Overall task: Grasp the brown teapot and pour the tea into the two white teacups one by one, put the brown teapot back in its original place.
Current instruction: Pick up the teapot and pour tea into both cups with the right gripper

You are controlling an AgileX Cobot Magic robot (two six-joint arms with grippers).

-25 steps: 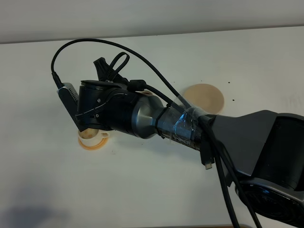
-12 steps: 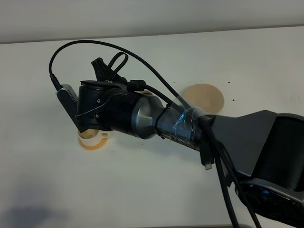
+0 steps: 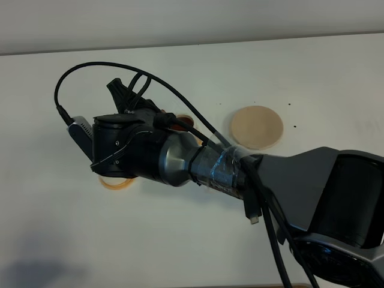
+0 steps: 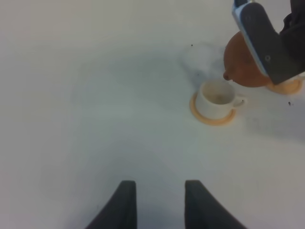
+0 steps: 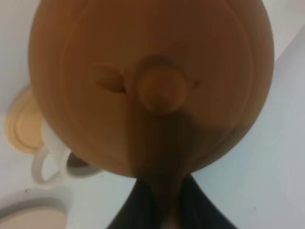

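Note:
The brown teapot [image 5: 152,81] hangs in the air with my right gripper [image 5: 159,210] shut on its handle. In the left wrist view the teapot [image 4: 244,64] is tipped, its spout just over a white teacup [image 4: 217,98] on an orange coaster [image 4: 212,118]. A second orange coaster [image 4: 287,87] peeks out behind the pot; the other teacup is mostly hidden. A white cup handle [image 5: 47,164] shows beneath the pot. The beige disc [image 3: 257,127], the original place, lies bare. My left gripper [image 4: 157,200] hovers open and empty over the table, well short of the cup.
In the high view my right arm [image 3: 198,162] stretches across the middle of the white table [image 3: 180,240] and covers one cup and part of the other; an orange coaster edge [image 3: 114,183] shows under its wrist. Black cables [image 3: 90,69] loop above the wrist.
My right wrist has turned a little, tipping the teapot. The cup seen under the wrist earlier is now covered by the arm in the high view.

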